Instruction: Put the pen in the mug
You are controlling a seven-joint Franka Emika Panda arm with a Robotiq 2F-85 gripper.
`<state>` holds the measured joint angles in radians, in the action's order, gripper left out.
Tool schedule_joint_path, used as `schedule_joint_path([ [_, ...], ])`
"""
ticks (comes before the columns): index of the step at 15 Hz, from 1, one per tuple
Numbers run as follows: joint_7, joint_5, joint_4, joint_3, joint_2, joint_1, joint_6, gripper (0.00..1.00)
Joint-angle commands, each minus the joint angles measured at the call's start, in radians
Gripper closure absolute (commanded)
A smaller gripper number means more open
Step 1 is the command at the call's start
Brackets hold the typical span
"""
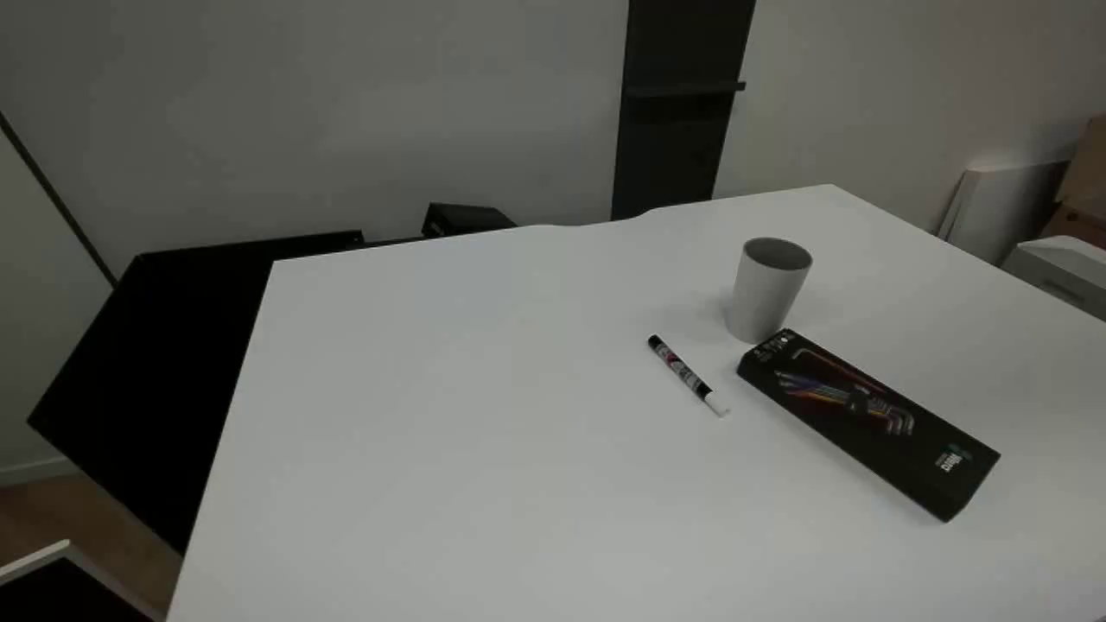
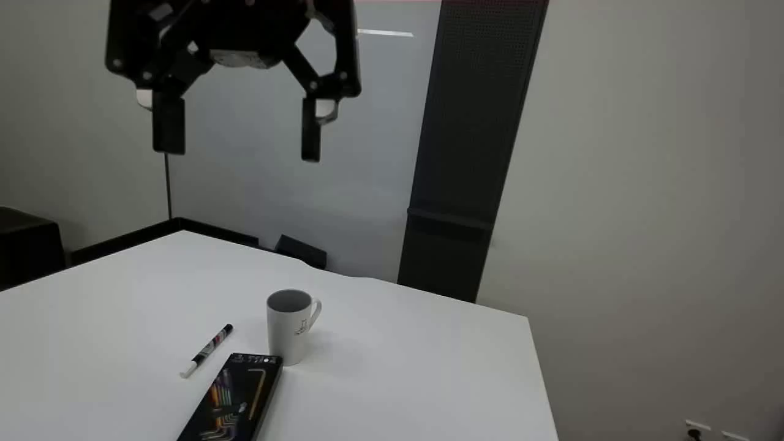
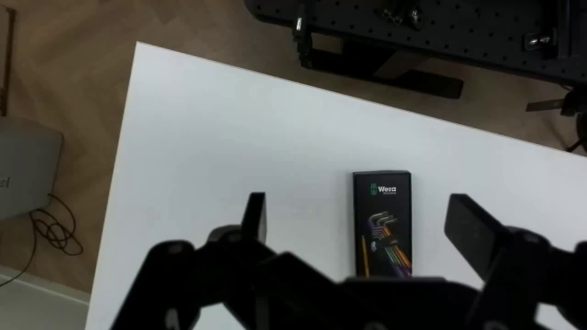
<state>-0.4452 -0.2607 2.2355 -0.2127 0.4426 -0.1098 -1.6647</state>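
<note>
Gripper point(image 2: 239, 157), cropped at top; jaws wide apart, empty; mug point(image 2: 286, 332) and pen point(image 2: 208, 350) below jaws; box point(image 3: 383, 223), likewise, partly hidden.

"What sits below the end effector point(image 2: 239, 157)?"

"A black Wera box point(image 3: 383, 220), flat on the white worktop point(image 3: 206, 151)."

"Left of the end effector in the wrist view?"

"A grey case point(image 3: 25, 165), plus a looped cable point(image 3: 54, 238) on the wooden floor point(image 3: 87, 110)."

"Above it in that view?"

"A perforated black bench point(image 3: 467, 36)."

"Beyond it, in an exterior view?"

"A tall dark panel point(image 2: 471, 153), off to its right."
</note>
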Motion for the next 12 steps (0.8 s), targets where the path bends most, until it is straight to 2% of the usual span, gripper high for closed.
schedule_joint_path([
  [1,0.001,-0.001,-0.002,-0.003,0.0,0.004,0.001,0.0],
  [12,0.006,-0.011,0.005,0.008,-0.016,0.013,-0.021,0.0],
])
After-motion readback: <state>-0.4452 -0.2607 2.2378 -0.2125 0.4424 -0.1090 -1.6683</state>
